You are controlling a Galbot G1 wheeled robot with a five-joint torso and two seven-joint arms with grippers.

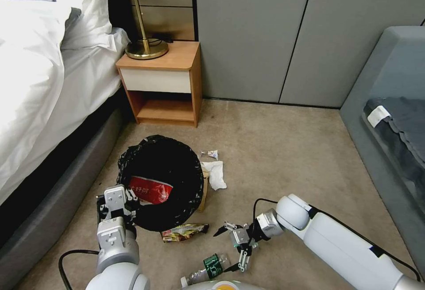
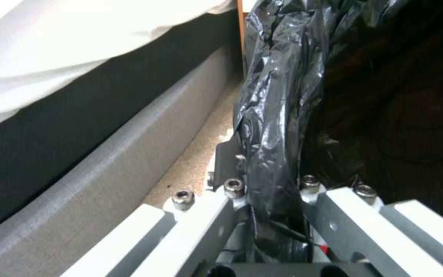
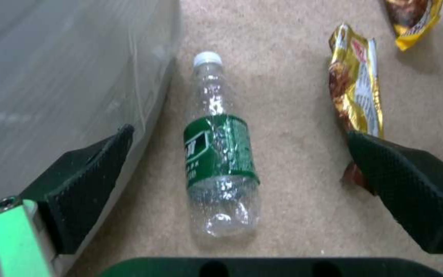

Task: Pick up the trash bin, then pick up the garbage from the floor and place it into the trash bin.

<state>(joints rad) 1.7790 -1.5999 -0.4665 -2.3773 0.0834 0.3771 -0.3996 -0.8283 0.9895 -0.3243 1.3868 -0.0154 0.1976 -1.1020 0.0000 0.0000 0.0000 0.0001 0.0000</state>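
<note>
The trash bin (image 1: 161, 181) with its black liner is held at the near left rim by my left gripper (image 1: 117, 201). In the left wrist view that gripper (image 2: 267, 184) is shut on the crinkly liner (image 2: 278, 96) at the rim. A red-and-white wrapper (image 1: 150, 190) lies inside the bin. My right gripper (image 1: 226, 250) is open low over the floor (image 1: 287, 157). Between its black pads (image 3: 88, 181) lies a clear plastic bottle (image 3: 221, 154) with a green label, also seen at my base in the head view (image 1: 208, 267). A yellow snack wrapper (image 3: 357, 92) lies beside one pad.
More garbage lies around the bin: a yellow wrapper (image 1: 183, 232), white tissue (image 1: 214, 172), a small wrapper (image 1: 210, 153) and a brown paper bag (image 1: 204, 190). The bed (image 1: 40, 104) runs along the left, a nightstand (image 1: 161, 84) stands behind, and a grey sofa (image 1: 389, 117) is on the right.
</note>
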